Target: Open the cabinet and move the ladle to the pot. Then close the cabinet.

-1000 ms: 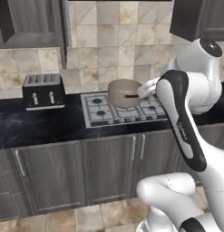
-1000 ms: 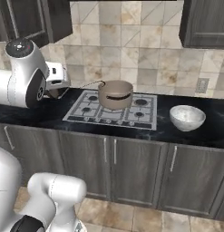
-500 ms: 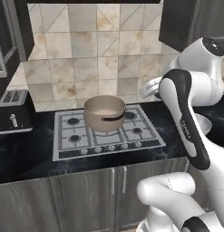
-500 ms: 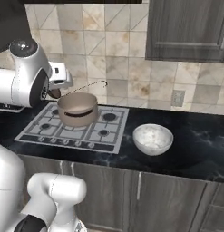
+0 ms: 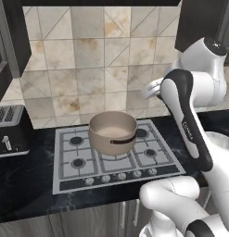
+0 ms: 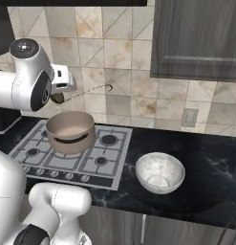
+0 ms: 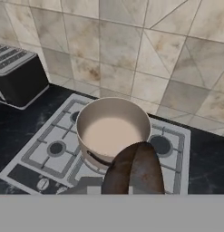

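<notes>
1. The ladle (image 6: 86,92) is held in the air above the hob (image 6: 71,152), up beside the tiled wall; its long axis runs nearly level, the thin handle pointing toward 3 o'clock in the right base view and ending in a small hook, the dark bowl at the robot's end.
2. In the hand view the ladle's bowl (image 7: 133,168) hangs large and brown at 6 o'clock, overlapping the near rim of the pot (image 7: 112,131).
3. The end effector (image 6: 57,95) is narrowed tight on the ladle beside its bowl; its fingertips are hidden behind the white wrist.
4. One pot (image 5: 112,133) stands upright on the hob's middle; its beige inside holds nothing; a dark handle faces 6 o'clock in the left base view.
5. The right base view shows one white bowl (image 6: 159,172) on the black desk (image 6: 205,177) at 3 o'clock of the hob, one wall socket (image 6: 189,117), and one shut cabinet (image 6: 198,40) at 1 o'clock.
6. The left base view and the hand view show one black toaster (image 5: 10,131) at 9 o'clock of the hob; the hob carries five burners, counted in the left base view.
</notes>
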